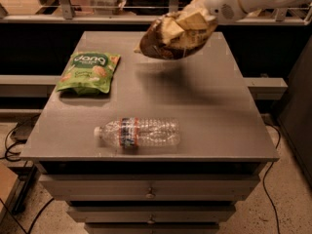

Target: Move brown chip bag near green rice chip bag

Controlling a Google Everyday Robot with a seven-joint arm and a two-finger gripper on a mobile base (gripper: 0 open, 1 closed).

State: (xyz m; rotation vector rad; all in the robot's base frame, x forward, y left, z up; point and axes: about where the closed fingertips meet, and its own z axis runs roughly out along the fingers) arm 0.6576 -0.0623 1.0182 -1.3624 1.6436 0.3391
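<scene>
The brown chip bag is crinkly dark brown and tan. It hangs in the air above the back middle of the grey table, with its shadow on the top below it. My gripper is shut on the bag's upper right end, at the end of the white arm that comes in from the top right. The green rice chip bag lies flat at the left of the table, well apart from the brown bag.
A clear plastic water bottle lies on its side near the table's front edge. Drawers are below the table top. A shelf rail runs behind the table. Cables lie on the floor at both sides.
</scene>
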